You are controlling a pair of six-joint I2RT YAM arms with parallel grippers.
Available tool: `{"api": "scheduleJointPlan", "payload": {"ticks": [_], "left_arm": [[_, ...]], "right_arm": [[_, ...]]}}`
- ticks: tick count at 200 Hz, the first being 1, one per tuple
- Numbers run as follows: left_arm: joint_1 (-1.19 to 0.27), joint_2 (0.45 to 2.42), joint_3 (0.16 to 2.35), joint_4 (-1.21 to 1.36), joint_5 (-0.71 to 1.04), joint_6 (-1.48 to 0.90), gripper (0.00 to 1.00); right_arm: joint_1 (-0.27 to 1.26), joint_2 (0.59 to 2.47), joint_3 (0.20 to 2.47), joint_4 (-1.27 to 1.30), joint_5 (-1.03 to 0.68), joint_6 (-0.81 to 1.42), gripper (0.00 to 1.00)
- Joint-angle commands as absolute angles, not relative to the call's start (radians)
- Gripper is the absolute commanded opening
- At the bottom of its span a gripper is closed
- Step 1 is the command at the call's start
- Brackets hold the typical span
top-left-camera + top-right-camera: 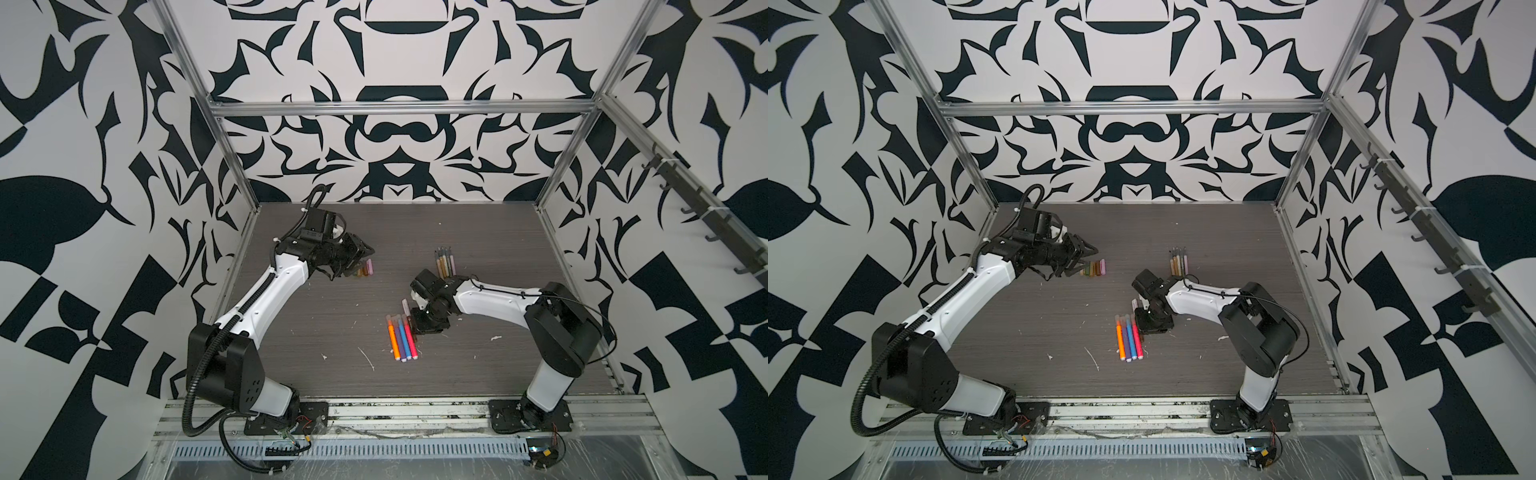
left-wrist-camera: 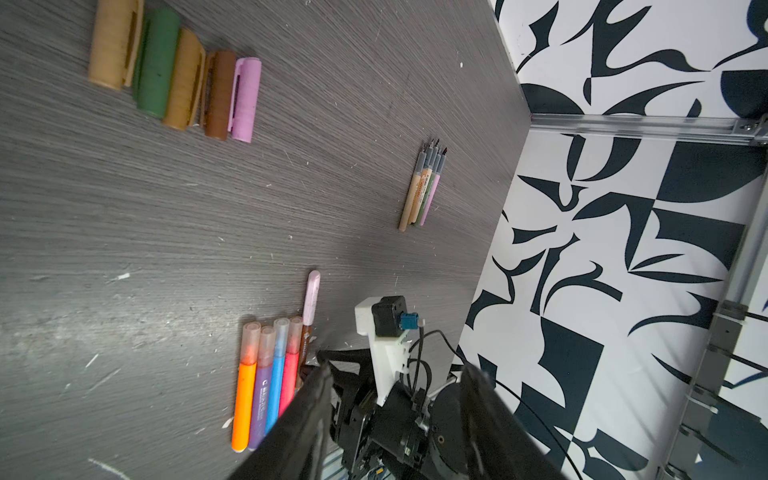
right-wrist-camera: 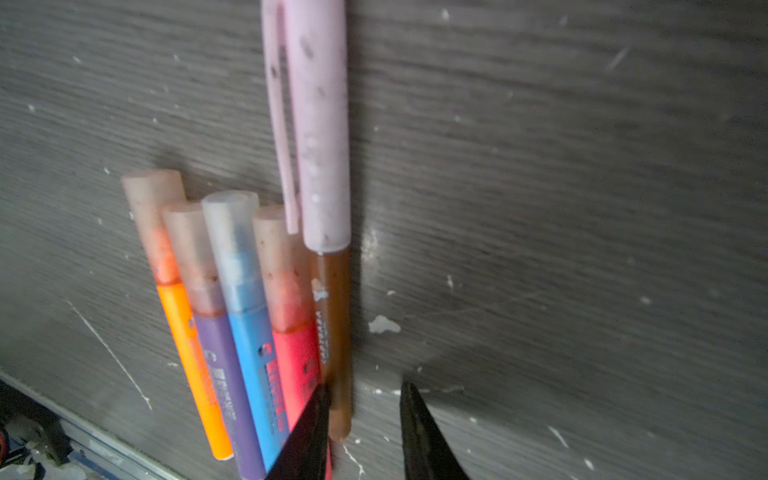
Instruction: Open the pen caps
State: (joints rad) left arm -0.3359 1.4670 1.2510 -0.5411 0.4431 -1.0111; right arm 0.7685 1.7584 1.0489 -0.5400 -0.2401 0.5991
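Several loose pen caps [image 2: 174, 75], tan, green, brown and pink, lie in a row at the back left [image 1: 365, 268] [image 1: 1095, 268]. My left gripper [image 1: 359, 251] [image 1: 1088, 253] [image 2: 397, 370] hovers open just beside them, holding nothing. Four thick capped pens [image 1: 401, 338] [image 1: 1128, 338] [image 3: 232, 332], orange, purple, blue and pink, lie side by side mid-table. Against them lies a thin brown pen [image 3: 336, 332] wearing a long pink cap [image 3: 322, 124] [image 2: 311, 297]. My right gripper [image 3: 365, 388] [image 1: 415, 326] [image 1: 1144, 326] is down at the brown pen's tail, its jaws straddling it with a gap on one side.
A bundle of thin uncapped pens [image 1: 444, 264] [image 1: 1178, 264] [image 2: 424, 191] lies behind the right arm. White scuffs and flecks mark the grey wood-grain table [image 1: 332, 324]. Metal frame posts and patterned walls close in the table on three sides.
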Motion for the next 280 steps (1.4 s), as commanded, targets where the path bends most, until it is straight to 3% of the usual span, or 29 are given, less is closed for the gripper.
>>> {"api": "scheduleJointPlan", "payload": {"ticks": [1,52,82,143,166,178,218,242,280], "left_arm": [[-0.329,1.452,1.288,-0.537,0.452,-1.073,0.53],[-0.33,1.466,1.485,-0.538,0.472,-1.425,0.52],[-0.339,1.427,1.63,-0.557,0.388,-1.665,0.52],[-0.357,1.41,2.062,-0.958,0.155,-1.783,0.52],[-0.36,1.414,2.174,-1.095,0.111,-1.822,0.52],[-0.36,1.399,2.183,-1.128,0.103,-1.842,0.52],[-0.362,1.307,2.113,-1.158,0.071,-1.874,0.51],[-0.361,1.227,2.025,-1.136,0.076,-1.875,0.51],[-0.361,1.204,1.941,-1.083,0.099,-1.874,0.51]], "right_arm": [[0.773,1.756,1.086,-0.611,-0.172,0.598,0.31],[0.773,1.763,1.117,-0.649,-0.133,0.587,0.31],[0.773,1.798,1.143,-0.68,-0.138,0.551,0.31],[0.773,1.905,1.246,-0.796,-0.152,0.502,0.3],[0.77,1.927,1.262,-0.836,-0.164,0.511,0.2],[0.77,1.938,1.27,-0.852,-0.171,0.505,0.11],[0.77,1.962,1.308,-0.908,-0.139,0.474,0.08],[0.77,1.965,1.325,-0.926,-0.128,0.465,0.0],[0.77,1.947,1.325,-0.937,-0.124,0.464,0.0]]}}
